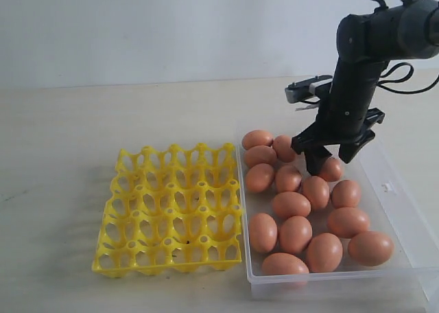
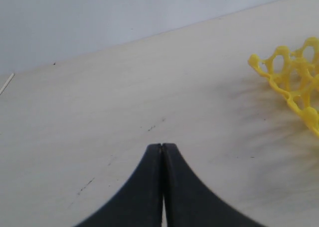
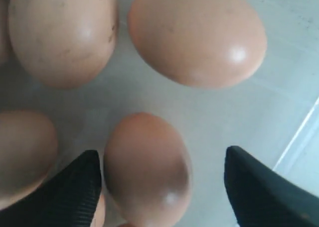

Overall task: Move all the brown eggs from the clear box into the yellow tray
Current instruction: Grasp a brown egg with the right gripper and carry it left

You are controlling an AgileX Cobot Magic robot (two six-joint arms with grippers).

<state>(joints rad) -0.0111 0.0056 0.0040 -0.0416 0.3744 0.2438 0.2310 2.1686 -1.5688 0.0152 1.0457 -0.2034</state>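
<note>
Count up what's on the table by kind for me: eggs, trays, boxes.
Brown eggs: 15 in view
Yellow tray: 1
Clear box: 1
Total: 17

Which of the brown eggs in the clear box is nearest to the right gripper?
The egg that lies between the open jaws of the right gripper. The other eggs all lie outside the jaws.

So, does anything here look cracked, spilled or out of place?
Nothing stands out. The smooth orange-brown eggs lie whole inside the clear shallow plastic box, and the bright yellow plastic egg tray sits flat beside it, cups empty.
</note>
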